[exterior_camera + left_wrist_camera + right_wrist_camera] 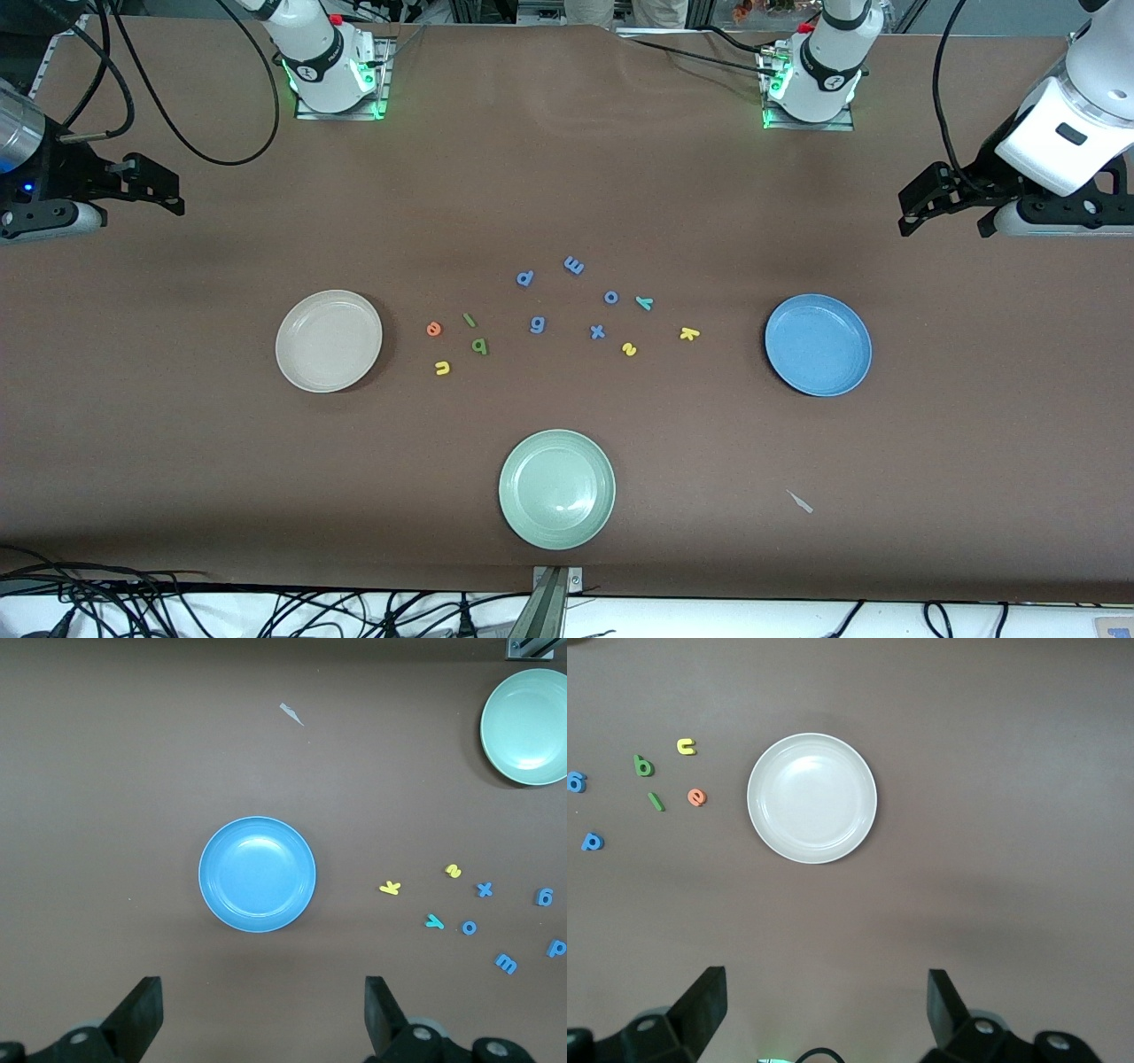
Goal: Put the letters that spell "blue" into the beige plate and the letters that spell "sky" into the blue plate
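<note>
The beige plate (329,340) (811,797) lies toward the right arm's end, the blue plate (818,345) (257,873) toward the left arm's end, both with nothing in them. Beside the beige plate lie orange e (433,329), green l (469,320), dark green b (479,346) and yellow u (442,368). Closer to the blue plate lie yellow s (629,349), yellow k (689,333) and teal y (644,303). My left gripper (946,215) (263,1019) hangs open above the table's end by the blue plate. My right gripper (164,188) (824,1014) hangs open at the beige plate's end.
Blue letters p (524,277), m (574,264), o (611,297), g (537,324) and x (597,331) lie among the others. A pale green plate (556,488) sits nearest the front camera. A small pale scrap (800,501) lies beside it; cables run along the front edge.
</note>
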Tool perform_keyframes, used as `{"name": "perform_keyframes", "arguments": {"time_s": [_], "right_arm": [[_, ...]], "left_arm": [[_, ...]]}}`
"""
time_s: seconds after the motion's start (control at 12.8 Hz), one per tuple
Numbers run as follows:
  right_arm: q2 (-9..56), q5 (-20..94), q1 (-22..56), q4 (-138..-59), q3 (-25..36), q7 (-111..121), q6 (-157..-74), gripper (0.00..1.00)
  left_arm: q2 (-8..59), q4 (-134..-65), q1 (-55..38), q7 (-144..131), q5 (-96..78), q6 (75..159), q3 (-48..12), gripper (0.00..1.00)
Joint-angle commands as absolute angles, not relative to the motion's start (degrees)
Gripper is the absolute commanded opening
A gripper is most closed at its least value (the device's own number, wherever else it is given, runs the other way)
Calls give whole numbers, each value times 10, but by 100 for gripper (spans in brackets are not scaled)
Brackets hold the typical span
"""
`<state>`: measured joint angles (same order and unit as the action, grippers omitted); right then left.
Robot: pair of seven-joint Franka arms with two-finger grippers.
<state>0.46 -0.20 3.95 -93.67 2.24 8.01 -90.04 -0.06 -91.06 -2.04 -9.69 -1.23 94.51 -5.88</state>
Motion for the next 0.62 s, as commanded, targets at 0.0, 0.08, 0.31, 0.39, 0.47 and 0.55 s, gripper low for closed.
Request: {"name": "perform_keyframes", "arguments": {"time_s": [0.0,0.08,0.31,0.39,0.47,0.55], "right_arm": [[10,2,40,-924,23,85,-897,100],[10,2,40,-924,23,85,-897,100],[11,2,40,-924,23,85,-897,100],[11,2,40,-924,23,85,-897,100],[11,2,40,-924,24,85,-897,100],[11,2,40,-924,23,85,-897,100]], "left_arm": [[14,-899,-16,-87,-16,947,-58,100],[14,-899,-15,-87,-17,947,-58,100],[11,-901,-21,-88,-16,941,-61,100],[10,-901,-21,-87,-16,940,-69,100],[8,-901,-20,-88,-16,938,-74,100],[8,-900,-20,-88,-15,931,-76,100]]}}
